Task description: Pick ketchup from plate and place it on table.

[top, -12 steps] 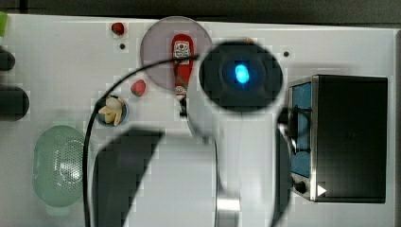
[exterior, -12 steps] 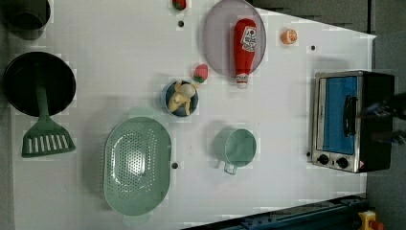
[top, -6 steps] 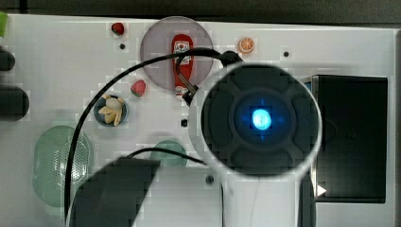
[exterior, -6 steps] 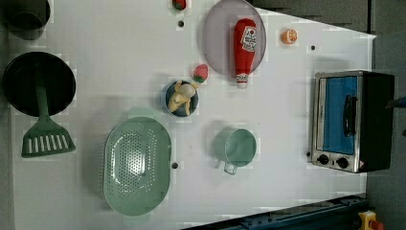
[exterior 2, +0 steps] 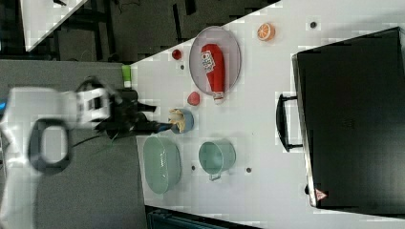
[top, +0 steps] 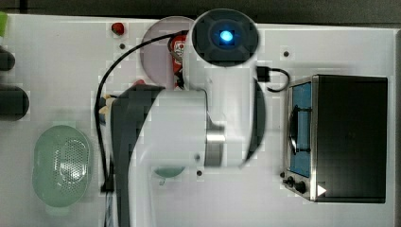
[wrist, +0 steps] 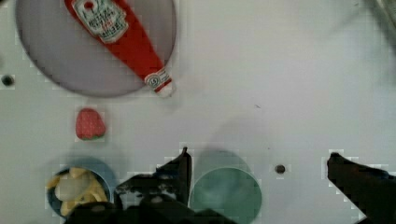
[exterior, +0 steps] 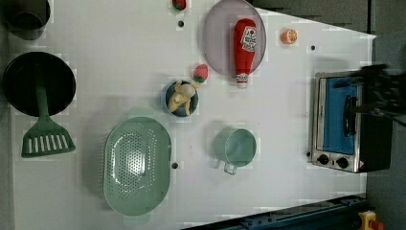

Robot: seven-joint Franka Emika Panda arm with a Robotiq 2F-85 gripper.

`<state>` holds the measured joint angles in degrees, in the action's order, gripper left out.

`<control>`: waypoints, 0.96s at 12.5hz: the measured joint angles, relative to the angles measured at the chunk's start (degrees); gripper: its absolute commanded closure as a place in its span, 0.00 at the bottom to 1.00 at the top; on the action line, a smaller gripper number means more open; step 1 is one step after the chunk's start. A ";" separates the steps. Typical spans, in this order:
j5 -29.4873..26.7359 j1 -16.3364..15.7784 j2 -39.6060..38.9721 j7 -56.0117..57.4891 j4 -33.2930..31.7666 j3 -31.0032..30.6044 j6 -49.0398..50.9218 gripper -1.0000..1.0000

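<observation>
Arm (top: 189,127) now nearer ketchup (exterior: 243,48).

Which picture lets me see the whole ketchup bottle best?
The left view: the ketchup lies whole on the plate, label up, nothing covering it. The right view also shows all of it. The wrist view cuts off its wide end, and in the top view the arm hides most of it.

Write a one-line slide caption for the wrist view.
Open end effector above the green cup; ketchup lies on the plate, its cap overhanging the rim.
</observation>
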<state>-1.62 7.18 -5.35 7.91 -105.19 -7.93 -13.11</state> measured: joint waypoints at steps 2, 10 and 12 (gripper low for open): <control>-0.05 -0.59 -4.83 4.33 -0.39 -0.73 -1.78 0.00; 0.32 -1.57 -16.00 21.77 0.73 -1.53 -16.85 0.00; 2.54 -1.99 -19.60 23.40 2.74 -1.06 -21.13 0.00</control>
<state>0.92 5.19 -24.95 31.31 -102.45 -8.99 -34.24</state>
